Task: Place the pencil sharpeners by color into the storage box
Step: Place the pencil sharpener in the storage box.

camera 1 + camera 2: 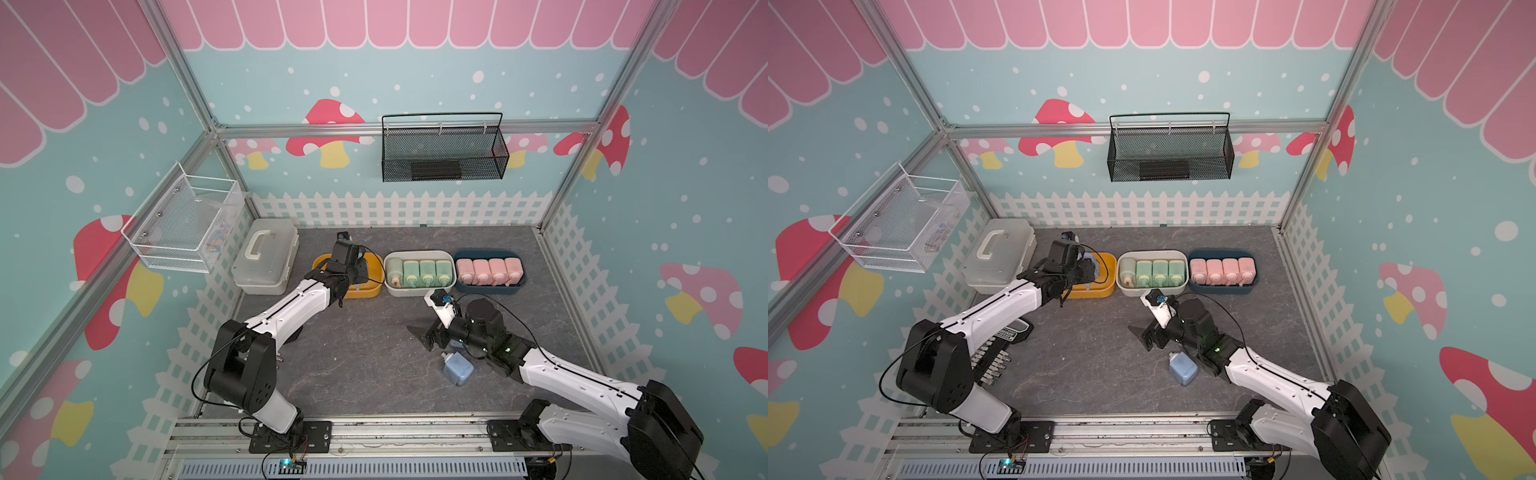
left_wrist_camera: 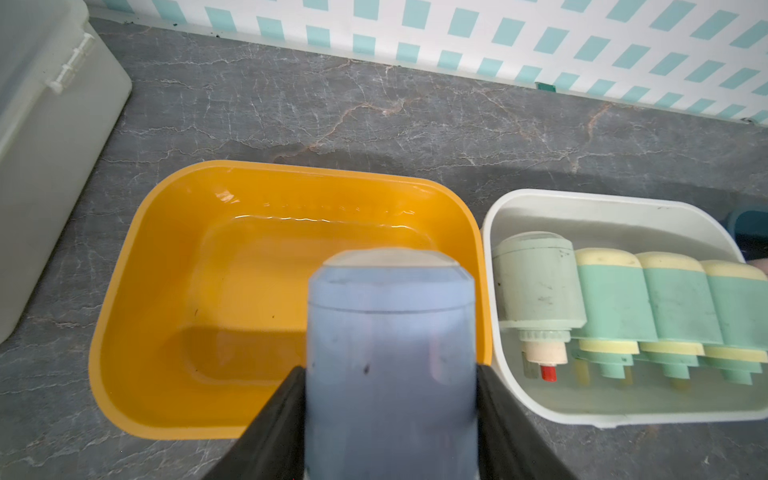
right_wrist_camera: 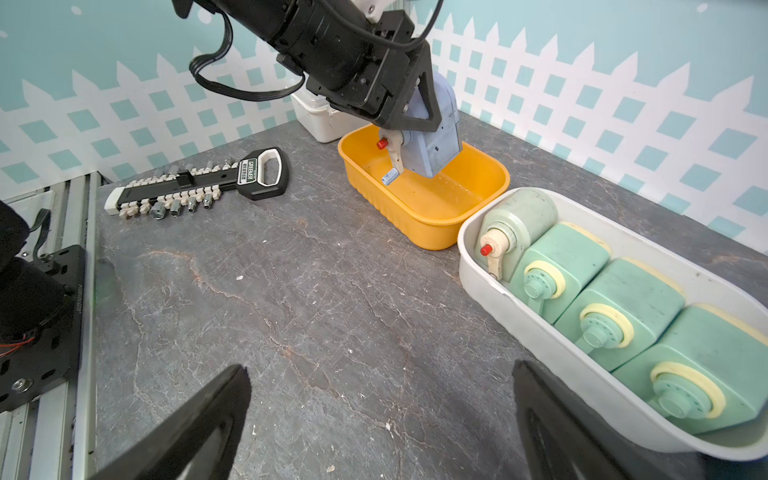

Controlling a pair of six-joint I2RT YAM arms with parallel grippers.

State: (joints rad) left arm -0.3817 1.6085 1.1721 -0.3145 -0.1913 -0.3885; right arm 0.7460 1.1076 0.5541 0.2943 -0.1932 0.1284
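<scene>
One blue sharpener (image 3: 436, 141) pinched in left gripper (image 2: 390, 370) over yellow tray (image 2: 124, 311); right gripper (image 3: 380, 368) spread near second sharpener (image 1: 458, 370).

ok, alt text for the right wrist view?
The left gripper holds a blue sharpener over a yellow bin. Beside it, a white bin holds four green sharpeners, and a socket holder lies on the grey table. The open right gripper frames the foreground.
</scene>
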